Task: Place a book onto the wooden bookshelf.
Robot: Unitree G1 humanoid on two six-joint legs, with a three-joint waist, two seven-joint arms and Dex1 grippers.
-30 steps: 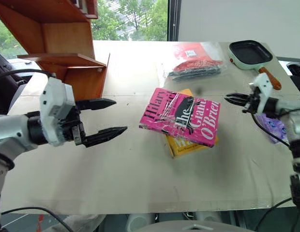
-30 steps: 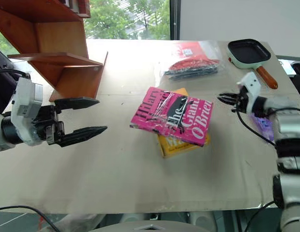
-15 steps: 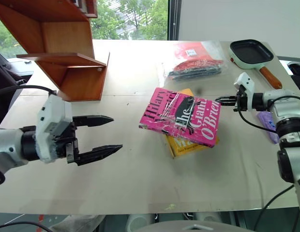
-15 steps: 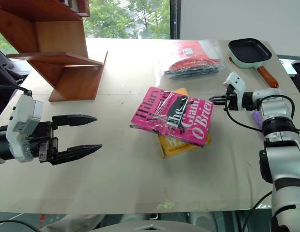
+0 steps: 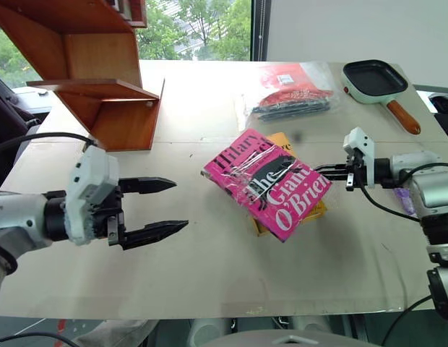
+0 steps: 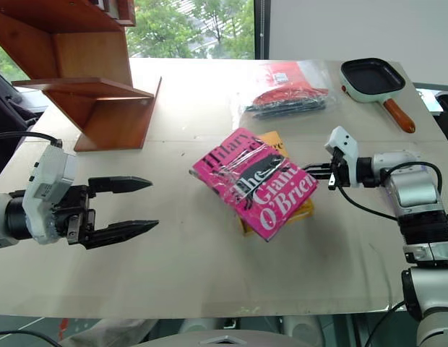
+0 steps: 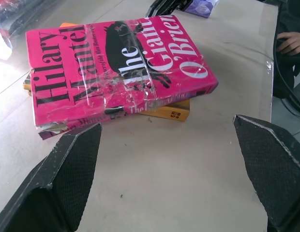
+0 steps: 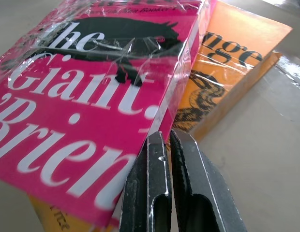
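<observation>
Book (image 5: 269, 181) is lying cover-up near the middle of the table (image 5: 209, 275), turned at an angle, resting on top of a yellow book (image 5: 311, 211) whose corners are showing beneath it. Plastic wrap on the pink cover is catching glare. Right gripper (image 5: 327, 170) is reaching in from the right, fingers pressed together with nothing between them, tips sitting right at the book's right-hand edge; the right wrist view is showing the closed fingers (image 8: 155, 183) up against the seam where the pink cover overhangs the yellow book, though actual contact cannot be told. Left gripper (image 5: 165, 207) is hovering over bare table well to the left of the book, jaws spread wide and holding nothing, pointing toward the book; in the left wrist view the book is lying ahead of the two open fingers (image 7: 67, 179), apart from them. Bookshelf (image 5: 101, 65) is standing at the far left corner of the table, well apart from the book and behind the left gripper. A red packet in clear wrap (image 5: 293, 90) and a small pan (image 5: 376, 79) are lying at the far right side.
</observation>
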